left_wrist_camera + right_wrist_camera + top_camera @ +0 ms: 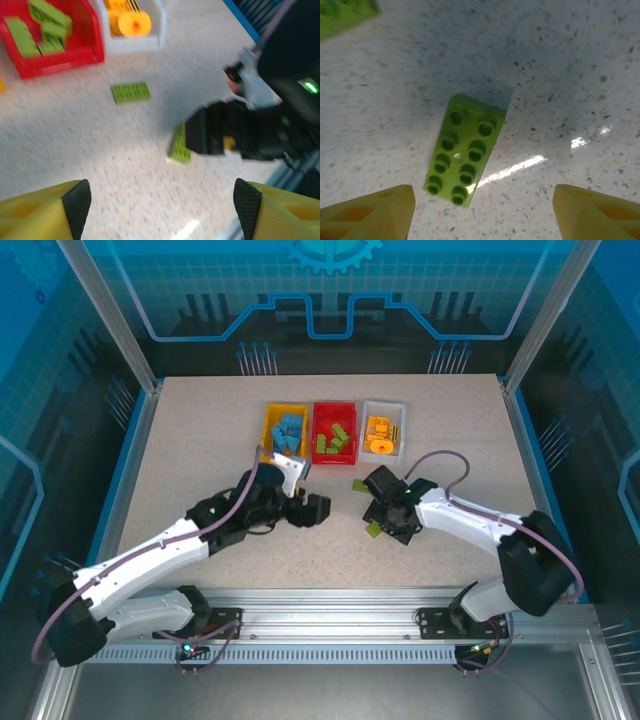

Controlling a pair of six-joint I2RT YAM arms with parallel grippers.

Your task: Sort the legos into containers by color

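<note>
On the speckled table (pixel 200 460), on the near side of the red bin (pixel 334 405), a green brick (pixel 465 150) lay flat, studs up, directly beneath the right gripper (pixel 483 196), whose fingers stood spread either side without touching it. Its long axis ran nearly crosswise to their closing line, favouring a pinch on its long sides. The left gripper (pixel 162 202), likewise spread and empty, hung farther off.

Bare tabletop (pixel 570 75) rings the green brick (pixel 465 150); the left arm (pixel 160 548) stands near.
</note>
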